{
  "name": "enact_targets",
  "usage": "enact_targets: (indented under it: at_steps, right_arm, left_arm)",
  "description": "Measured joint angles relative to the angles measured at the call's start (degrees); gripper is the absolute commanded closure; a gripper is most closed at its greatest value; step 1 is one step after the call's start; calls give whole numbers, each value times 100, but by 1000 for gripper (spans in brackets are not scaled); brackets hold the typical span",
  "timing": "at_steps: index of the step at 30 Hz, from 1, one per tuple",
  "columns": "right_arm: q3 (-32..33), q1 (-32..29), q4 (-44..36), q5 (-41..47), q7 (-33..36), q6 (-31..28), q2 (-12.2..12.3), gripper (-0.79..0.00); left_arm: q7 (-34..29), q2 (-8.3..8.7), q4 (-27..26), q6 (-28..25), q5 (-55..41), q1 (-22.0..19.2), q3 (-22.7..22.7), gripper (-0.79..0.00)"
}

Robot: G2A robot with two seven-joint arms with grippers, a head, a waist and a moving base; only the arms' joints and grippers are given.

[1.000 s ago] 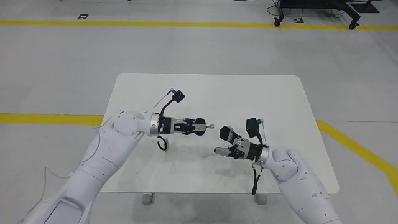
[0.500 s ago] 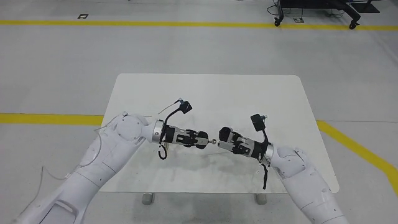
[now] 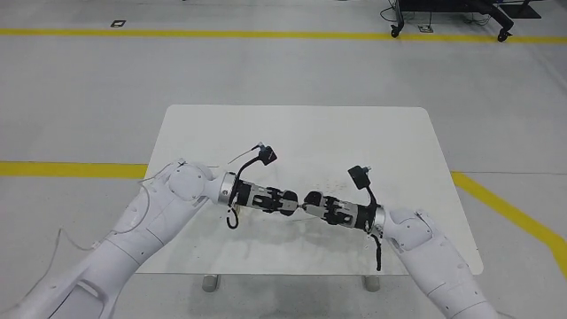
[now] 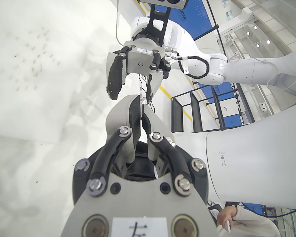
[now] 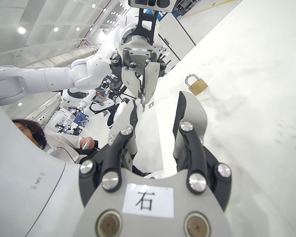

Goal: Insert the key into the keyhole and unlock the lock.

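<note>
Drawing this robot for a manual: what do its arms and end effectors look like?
The left arm and right arm are glossy white shells with black cable loops. The left end effector and right end effector are grey metal, with pale black-padded fingers, black linkages and white character labels.

A white tabletop (image 3: 381, 133) bears faint dark scuff marks (image 4: 34, 57). Beyond it, yellow lines (image 3: 177, 33) cross the grey floor, and a black wheeled cart (image 3: 452, 0) stands far right.

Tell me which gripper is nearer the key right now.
Left. The left gripper is shut on the key, holding it by one end. The right gripper faces it head-on, jaws open at the key's free end, not closed on it.
</note>
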Motion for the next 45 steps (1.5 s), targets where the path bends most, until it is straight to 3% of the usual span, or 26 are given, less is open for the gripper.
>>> enact_targets:
  at_steps: [4, 5, 10, 19, 20, 21, 32, 38, 45]
  right_arm:
    - [-93, 67, 14, 108, 104, 10, 21, -215]
    - [-109, 78, 20, 121, 109, 14, 25, -129]
    - [-202, 139, 92, 157, 88, 10, 41, 0]
    - [-361, 221, 179, 391, 201, -112, 86, 0]
    - [-369, 229, 187, 416, 212, -118, 93, 0]
    - [-377, 238, 198, 444, 217, -122, 101, 0]
    - [-154, 227, 334, 535, -65, -297, 204, 0]
    - [547, -220, -92, 388, -280, -322, 390, 0]
    - [573, -232, -108, 374, -284, -322, 394, 0]
  left_arm:
    - [0, 23, 23, 0, -62, -81, 155, 0]
    - [8, 29, 30, -9, -82, -100, 185, 0]
    - [71, 63, 88, -72, -155, -191, 333, 0]
    - [202, 91, 158, -203, -211, -337, 575, 0]
    - [227, 92, 156, -228, -219, -347, 596, -95]
    - [268, 94, 157, -270, -237, -361, 621, -785]
    - [1002, 188, 279, -1007, -299, -449, 514, -785]
    - [948, 186, 277, -947, -299, -448, 520, -785]
    - [1105, 189, 73, -834, -85, -455, 467, -785]
